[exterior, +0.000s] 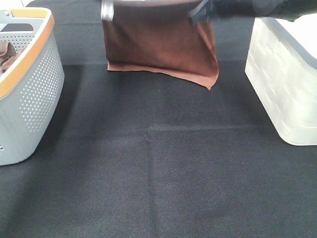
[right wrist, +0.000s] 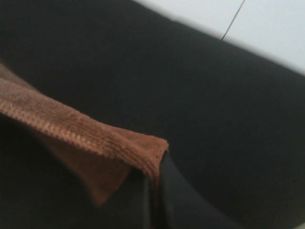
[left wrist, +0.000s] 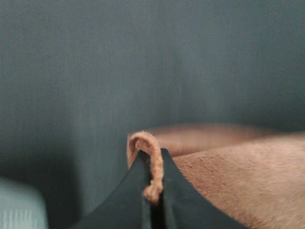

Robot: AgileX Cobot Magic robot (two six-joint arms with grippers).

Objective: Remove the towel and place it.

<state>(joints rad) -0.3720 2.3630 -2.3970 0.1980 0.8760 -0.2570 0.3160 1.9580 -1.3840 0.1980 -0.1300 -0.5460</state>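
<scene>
Exterior high shows my towel (exterior: 161, 44) hanging over the black table cover (exterior: 158, 173), left gripper (left wrist: 153, 164) and right gripper (right wrist: 155, 174) each clamped on a top corner.

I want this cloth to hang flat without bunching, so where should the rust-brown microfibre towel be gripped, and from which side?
By its two upper corners, on the stitched hem, each pincer coming from its own outer side. The rust-brown microfibre towel is soft and floppy; pinched that way by the left pincer and right pincer, it hangs as a flat sheet.
</scene>
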